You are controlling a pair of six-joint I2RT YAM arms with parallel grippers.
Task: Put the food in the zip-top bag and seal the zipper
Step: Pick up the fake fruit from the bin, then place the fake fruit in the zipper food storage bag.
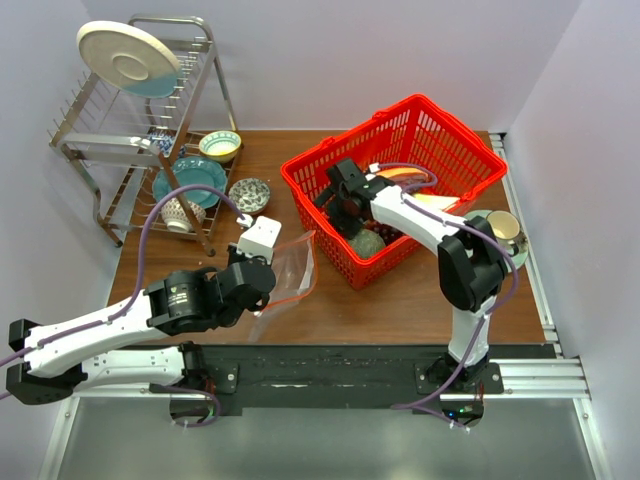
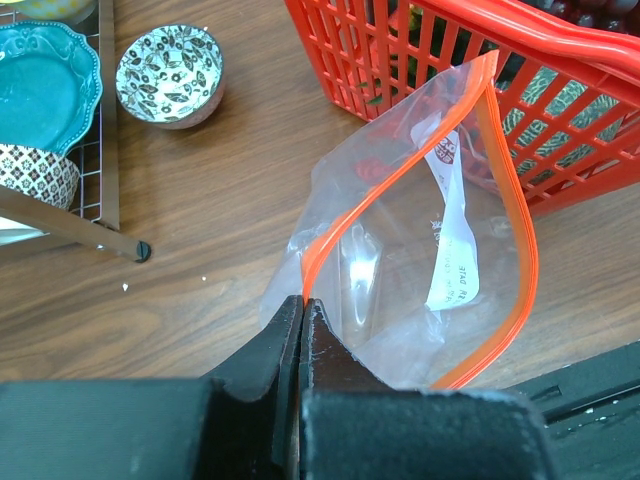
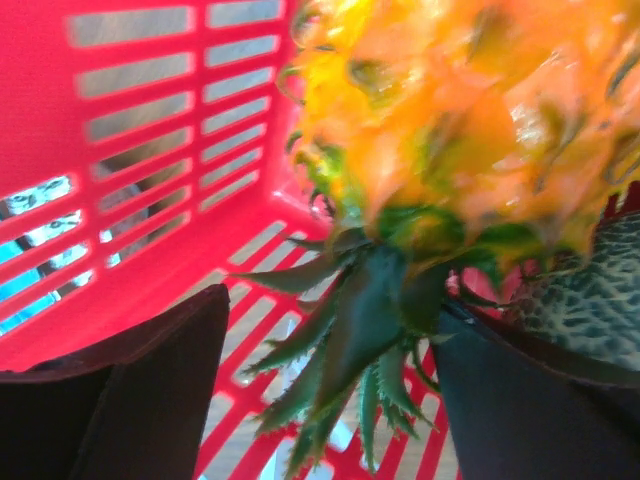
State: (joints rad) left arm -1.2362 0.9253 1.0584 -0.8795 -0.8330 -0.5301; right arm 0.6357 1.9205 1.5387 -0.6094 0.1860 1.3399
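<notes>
Wooden table (image 1: pixel 400 297): the left gripper (image 2: pixel 303 303) is clamped on the bag (image 2: pixel 400 300) rim. Inside the basket (image 3: pixel 130 270) the right gripper (image 3: pixel 330 390), fingers apart astride the pineapple (image 3: pixel 450 110) crown, should close near the fruit.

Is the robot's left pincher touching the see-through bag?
Touching. The left wrist view shows the left gripper shut on the edge of the zip-top bag, pinching the plastic right by the orange zipper.

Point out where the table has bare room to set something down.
Bare wood: the near strip of the table between the zip-top bag and the right arm, and the gap between the floral bowl and the red basket. Crowded: the dish rack corner and inside the basket.
</notes>
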